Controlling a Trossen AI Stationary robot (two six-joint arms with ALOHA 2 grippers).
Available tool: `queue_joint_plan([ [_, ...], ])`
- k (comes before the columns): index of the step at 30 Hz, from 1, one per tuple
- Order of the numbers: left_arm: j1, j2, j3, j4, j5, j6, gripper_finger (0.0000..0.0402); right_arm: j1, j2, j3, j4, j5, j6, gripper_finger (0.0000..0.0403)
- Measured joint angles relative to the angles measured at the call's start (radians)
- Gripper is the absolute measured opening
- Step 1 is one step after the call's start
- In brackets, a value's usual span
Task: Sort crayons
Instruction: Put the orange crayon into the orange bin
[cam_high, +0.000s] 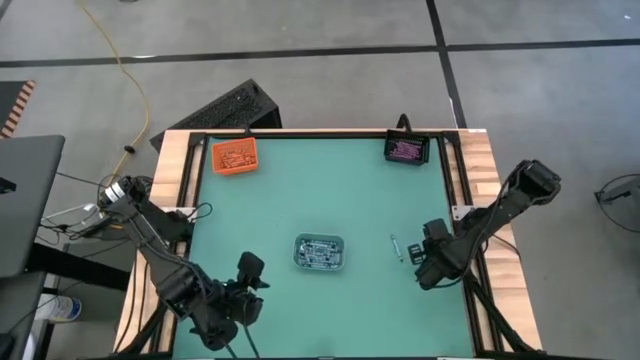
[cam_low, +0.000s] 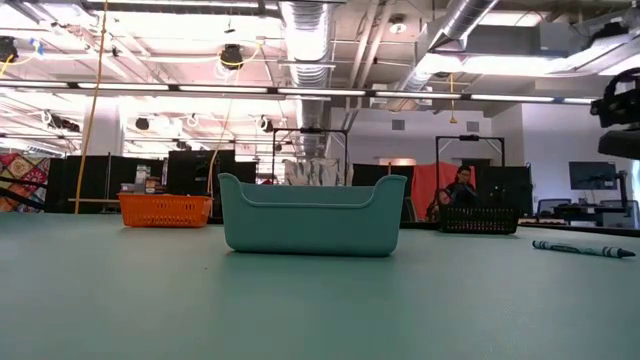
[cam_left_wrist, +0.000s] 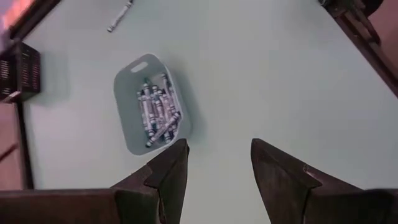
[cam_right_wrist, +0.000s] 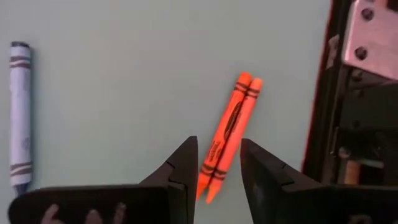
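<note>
Two orange crayons (cam_right_wrist: 229, 134) lying side by side, touching, flat on the green table (cam_high: 300, 200) near its right edge, their near ends between the tips of the right gripper (cam_right_wrist: 219, 163). Jaws spread, one on each side of the pair, not visibly pressing on it. A grey-blue crayon (cam_right_wrist: 20, 112) loose on the table beside them, well apart from the pair; seen also in the high view (cam_high: 397, 247) just left of the right gripper (cam_high: 432, 262) and in the low view (cam_low: 583, 248) at the right. More grey-blue crayons (cam_left_wrist: 155, 112) heaped in the teal-green tray (cam_high: 320, 252) at the middle of the table. Orange tray (cam_high: 234, 156) at the far left corner, filled with orange sticks; black tray (cam_high: 407, 149) at the far right corner, holding purple-pink ones. Left gripper (cam_left_wrist: 214, 162) above the near left part of the table, facing the teal-green tray, jaws spread and empty. A person (cam_low: 460, 190) in the room beyond the table.
</note>
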Motion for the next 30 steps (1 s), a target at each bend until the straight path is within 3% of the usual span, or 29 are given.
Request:
queue_joint_plan([
  [11, -0.008, 0.0, 0.0, 0.0, -0.014, -0.001, 0.0164, -0.019, 0.014, -0.073, 0.164, -0.05, 0.021, 0.0111],
  [19, -0.009, 0.0, 0.0, 0.0, -0.012, -0.001, 0.0164, -0.018, 0.012, -0.095, 0.236, -0.028, 0.028, 0.0107],
  [30, -0.009, 0.0, 0.0, 0.0, -0.013, 0.014, 0.0164, -0.018, 0.012, -0.096, 0.273, -0.02, -0.009, 0.003],
])
